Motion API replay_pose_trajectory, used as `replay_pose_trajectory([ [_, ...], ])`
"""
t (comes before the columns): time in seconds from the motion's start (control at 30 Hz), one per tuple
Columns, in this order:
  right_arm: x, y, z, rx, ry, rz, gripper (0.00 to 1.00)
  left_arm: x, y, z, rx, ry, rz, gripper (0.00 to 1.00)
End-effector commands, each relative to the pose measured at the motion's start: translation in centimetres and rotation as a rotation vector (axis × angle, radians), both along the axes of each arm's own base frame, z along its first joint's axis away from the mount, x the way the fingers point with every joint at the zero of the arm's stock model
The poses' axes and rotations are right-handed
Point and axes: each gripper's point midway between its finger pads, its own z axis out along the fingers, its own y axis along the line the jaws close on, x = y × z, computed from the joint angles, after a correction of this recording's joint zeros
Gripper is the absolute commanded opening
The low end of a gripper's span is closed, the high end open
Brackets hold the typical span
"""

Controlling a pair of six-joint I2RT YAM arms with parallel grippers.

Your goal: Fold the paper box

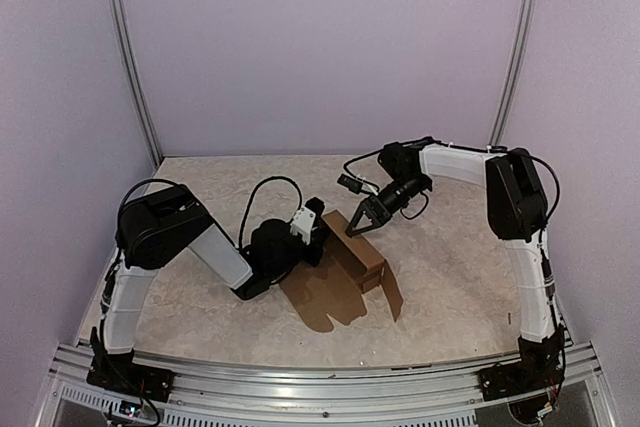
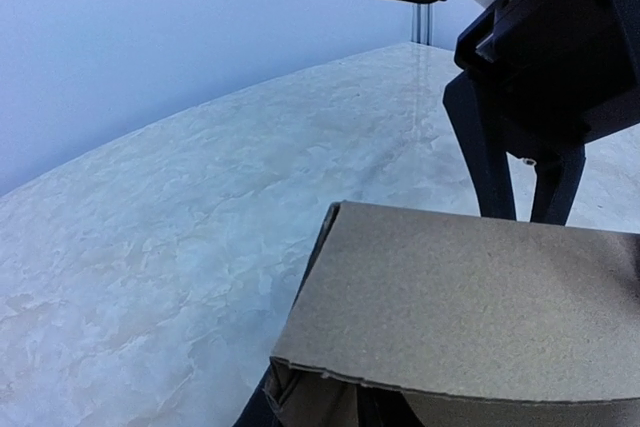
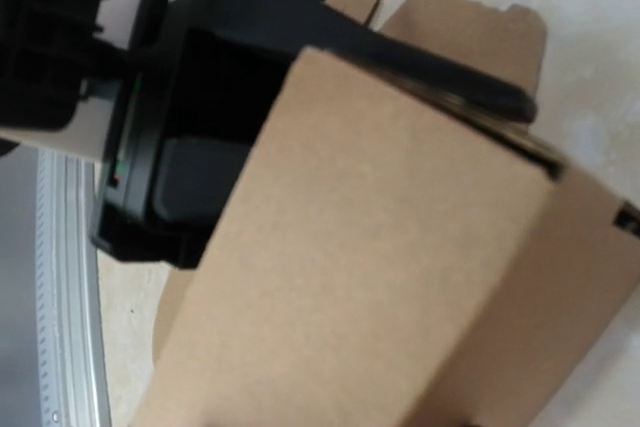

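Observation:
The paper box (image 1: 343,282) is brown cardboard, partly folded, in the middle of the table. One long wall stands up and flat flaps with rounded tabs lie toward the front. My left gripper (image 1: 320,238) is at the box's left end and is partly open at the raised wall. One of its black fingers (image 3: 430,72) runs along the cardboard's top edge. In the left wrist view the cardboard (image 2: 480,297) hides my own fingers. My right gripper (image 1: 358,227) is open just behind the raised wall, and its spread fingertips (image 2: 497,162) reach down to the wall's far edge. The cardboard (image 3: 380,247) fills the right wrist view.
The pale marbled table (image 1: 450,277) is enclosed by lilac walls with two metal uprights (image 1: 130,67) at the back. An aluminium rail (image 1: 320,379) runs along the near edge by the arm bases. The left arm's black cable (image 1: 262,192) loops above its wrist.

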Motion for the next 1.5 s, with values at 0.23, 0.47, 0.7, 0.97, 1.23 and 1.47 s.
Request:
replay_pose_trajectory([
  [0.23, -0.5, 0.7, -1.0, 0.033, 0.054, 0.044, 0.57, -0.4, -3.0, -2.4, 0.071, -0.007, -0.128, 0.22],
  [0.47, -0.4, 0.9, -0.9, 0.046, 0.075, 0.041, 0.58, 2.3, 0.8, -2.8, 0.031, 0.061, 0.211, 0.03],
  [0.7, -0.3, 0.7, -0.7, 0.031, 0.052, 0.042, 0.58, -0.6, -1.5, -0.9, -0.058, 0.045, 0.167, 0.14],
  [0.97, 0.6, 0.6, -1.6, -0.019, 0.026, 0.015, 0.58, -1.7, -1.3, -0.9, -0.045, 0.019, 0.121, 0.27],
  [1.23, 1.8, 1.5, 0.5, 0.013, 0.001, -0.008, 0.66, -3.5, 0.3, -0.2, -0.096, 0.052, 0.036, 0.41],
  [1.47, 3.6, 2.9, -0.1, 0.000, 0.004, -0.049, 0.68, -3.4, 0.7, -0.3, -0.129, 0.080, 0.007, 0.41],
])
